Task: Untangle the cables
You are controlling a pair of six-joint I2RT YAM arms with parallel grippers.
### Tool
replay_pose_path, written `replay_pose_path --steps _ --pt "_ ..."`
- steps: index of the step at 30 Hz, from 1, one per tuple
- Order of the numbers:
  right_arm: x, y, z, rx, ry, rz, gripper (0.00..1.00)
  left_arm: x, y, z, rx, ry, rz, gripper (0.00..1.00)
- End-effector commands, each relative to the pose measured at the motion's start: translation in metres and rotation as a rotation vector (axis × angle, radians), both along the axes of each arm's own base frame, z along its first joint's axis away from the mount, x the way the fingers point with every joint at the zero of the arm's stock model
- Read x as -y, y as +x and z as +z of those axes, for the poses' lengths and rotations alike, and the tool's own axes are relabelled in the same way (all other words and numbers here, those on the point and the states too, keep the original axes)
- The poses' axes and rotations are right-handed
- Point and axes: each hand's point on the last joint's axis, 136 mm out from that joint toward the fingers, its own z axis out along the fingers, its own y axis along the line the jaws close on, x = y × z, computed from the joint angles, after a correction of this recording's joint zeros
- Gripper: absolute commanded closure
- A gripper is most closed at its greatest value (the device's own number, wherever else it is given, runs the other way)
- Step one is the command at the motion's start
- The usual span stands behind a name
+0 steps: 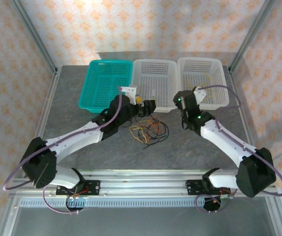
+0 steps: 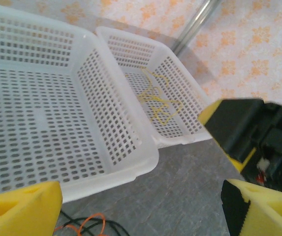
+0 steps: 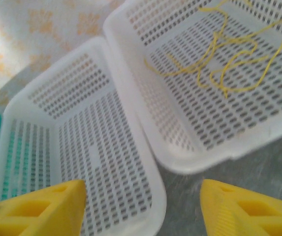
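A tangle of orange-red and black cables [image 1: 148,130] lies on the grey table in front of the baskets. Its far edge shows at the bottom of the left wrist view as orange and black loops [image 2: 84,225]. A loose yellow cable [image 3: 224,64] lies coiled on the floor of the right white basket [image 3: 239,142], and the same yellow cable [image 2: 158,101] shows from the left wrist. My left gripper [image 1: 143,105] hovers just behind the tangle, open and empty [image 2: 141,211]. My right gripper [image 1: 182,101] sits at the near corners of the two white baskets, open and empty [image 3: 143,211].
A teal basket [image 1: 106,83], the middle white basket [image 1: 154,83] and the right white basket [image 1: 202,81] stand side by side at the back. The right arm's black and yellow gripper body [image 2: 244,128] is close on the left gripper's right. Metal frame posts flank the table.
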Motion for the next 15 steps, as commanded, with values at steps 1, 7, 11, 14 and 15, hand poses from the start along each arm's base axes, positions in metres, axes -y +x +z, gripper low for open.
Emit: replay_pose_path --steps 1,7,11,14,15 --pt "0.003 -0.023 -0.013 -0.018 0.003 -0.11 0.35 -0.025 -0.008 0.005 0.011 -0.015 0.091 0.15" --pt "-0.056 -0.056 -0.021 0.008 -0.019 0.066 0.29 -0.06 -0.031 -0.018 -0.048 -0.025 0.167 0.16" --pt "-0.095 -0.072 -0.035 -0.03 -0.022 0.235 0.27 -0.069 -0.049 -0.046 -0.142 -0.079 0.169 0.17" --pt "-0.118 -0.082 -0.044 -0.07 -0.036 0.342 0.31 -0.075 -0.061 -0.064 -0.186 -0.122 0.17 0.17" --pt "-0.125 -0.085 -0.047 -0.084 -0.037 0.376 0.34 -0.077 -0.065 -0.069 -0.195 -0.139 0.171 0.17"
